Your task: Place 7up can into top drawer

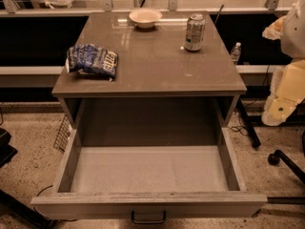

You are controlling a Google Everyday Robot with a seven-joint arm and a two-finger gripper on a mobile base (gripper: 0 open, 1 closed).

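Note:
The 7up can (194, 32) stands upright on the grey cabinet top (152, 66), at the back right. The top drawer (148, 205) is pulled fully out toward me, with nothing in it, and its small dark handle (148, 218) is at the bottom centre. My gripper (276, 109) hangs at the end of the cream arm, off the cabinet's right side. It is above the level of the top and well apart from the can.
A blue-and-white chip bag (91, 60) lies at the left of the top. A white bowl (145, 18) sits at the back centre. A water bottle (235, 52) stands behind the right edge. A chair base (281, 159) is on the floor at right.

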